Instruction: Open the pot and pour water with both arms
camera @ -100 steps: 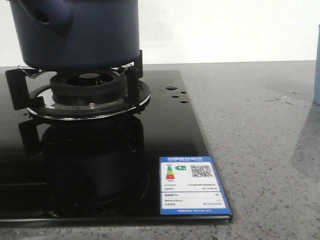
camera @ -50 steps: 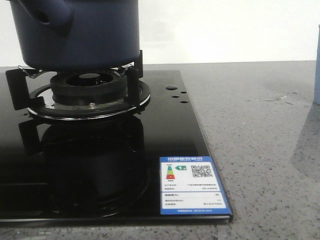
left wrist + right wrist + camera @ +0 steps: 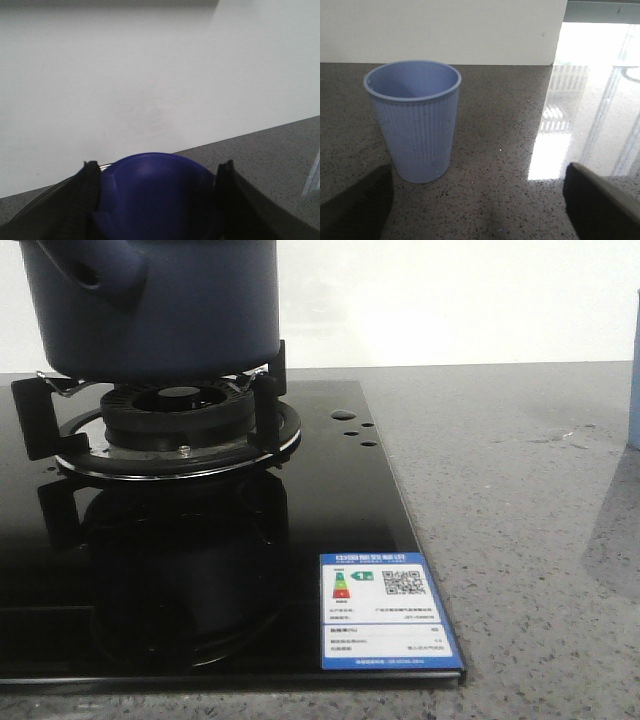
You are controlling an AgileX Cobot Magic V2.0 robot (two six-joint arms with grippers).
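Note:
The dark navy pot (image 3: 160,305) sits on the gas burner (image 3: 175,420) at the far left of the front view, its stubby hollow handle (image 3: 95,270) pointing toward the camera. Its top is cut off by the picture's edge. In the left wrist view my left gripper (image 3: 157,167) is shut on a rounded blue knob (image 3: 157,195), with both fingers pressed against its sides; a thin lid rim (image 3: 45,192) shows beside it. My right gripper (image 3: 480,200) is open wide, low over the counter, with the pale blue ribbed cup (image 3: 415,120) standing just ahead, nearer one finger. Neither gripper shows in the front view.
A black glass hob (image 3: 330,500) with a blue energy label (image 3: 385,610) covers the left of the speckled grey counter (image 3: 520,540). The cup's edge (image 3: 634,390) peeks in at the far right. A white wall runs behind.
The pot and the stove have not moved. Only the sliver of cup at the right edge shifts very slightly.

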